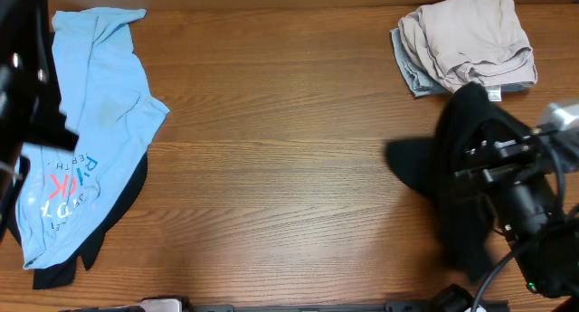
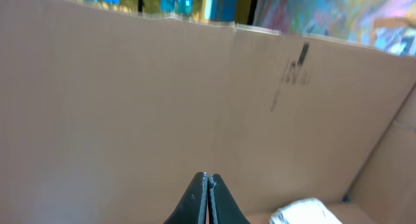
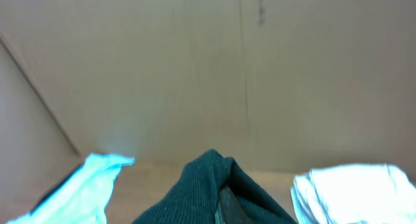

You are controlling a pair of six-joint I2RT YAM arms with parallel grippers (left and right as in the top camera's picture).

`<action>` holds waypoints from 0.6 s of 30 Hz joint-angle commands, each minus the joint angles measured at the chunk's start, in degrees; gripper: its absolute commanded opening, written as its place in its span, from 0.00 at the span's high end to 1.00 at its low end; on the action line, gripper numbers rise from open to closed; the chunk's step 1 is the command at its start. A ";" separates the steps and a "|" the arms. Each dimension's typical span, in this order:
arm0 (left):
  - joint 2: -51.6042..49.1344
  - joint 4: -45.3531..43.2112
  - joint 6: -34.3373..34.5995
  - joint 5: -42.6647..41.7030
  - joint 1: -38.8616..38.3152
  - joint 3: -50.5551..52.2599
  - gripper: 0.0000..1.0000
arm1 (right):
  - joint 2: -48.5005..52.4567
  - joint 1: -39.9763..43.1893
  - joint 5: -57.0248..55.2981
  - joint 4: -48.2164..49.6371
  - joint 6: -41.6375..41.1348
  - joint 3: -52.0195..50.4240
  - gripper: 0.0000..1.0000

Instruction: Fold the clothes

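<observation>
The clothes lie in three places. A black garment [image 1: 452, 181] hangs bunched over my right gripper [image 3: 224, 195] at the right of the table, and the gripper is shut on a fold of it [image 3: 208, 178]. The cloth hides the fingertips. A small white tag [image 1: 494, 94] shows at the folded pile's front edge. A light-blue printed tee [image 1: 90, 131] lies spread at the left, on top of another dark piece [image 1: 113, 226]. A beige and grey pile [image 1: 466, 41] sits folded at the back right. My left gripper [image 2: 208, 180] is shut on nothing, held up facing a cardboard wall.
A brown cardboard wall [image 2: 195, 87] stands behind the table. The wooden tabletop [image 1: 280, 158] is bare wood between the tee and the black garment. My left arm [image 1: 27, 77] hangs over the table's left edge beside the tee.
</observation>
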State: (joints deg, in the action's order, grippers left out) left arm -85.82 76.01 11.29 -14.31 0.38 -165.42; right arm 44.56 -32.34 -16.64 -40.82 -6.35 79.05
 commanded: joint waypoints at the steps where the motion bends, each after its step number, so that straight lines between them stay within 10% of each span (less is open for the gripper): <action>1: -3.23 2.12 -2.10 -0.98 -0.02 1.20 0.96 | 2.10 0.11 2.84 -0.90 0.33 0.94 0.96; 10: -8.59 2.82 -3.56 -0.70 -0.02 1.25 0.96 | 13.20 0.11 7.76 -0.46 -3.06 0.96 0.96; 18: -12.48 3.76 -4.09 -0.33 -0.02 1.31 0.96 | 23.45 0.28 3.21 21.64 -3.04 1.90 0.96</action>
State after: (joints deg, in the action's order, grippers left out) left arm -97.49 79.37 8.75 -14.50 0.38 -163.76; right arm 67.18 -32.29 -10.37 -24.49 -8.88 78.96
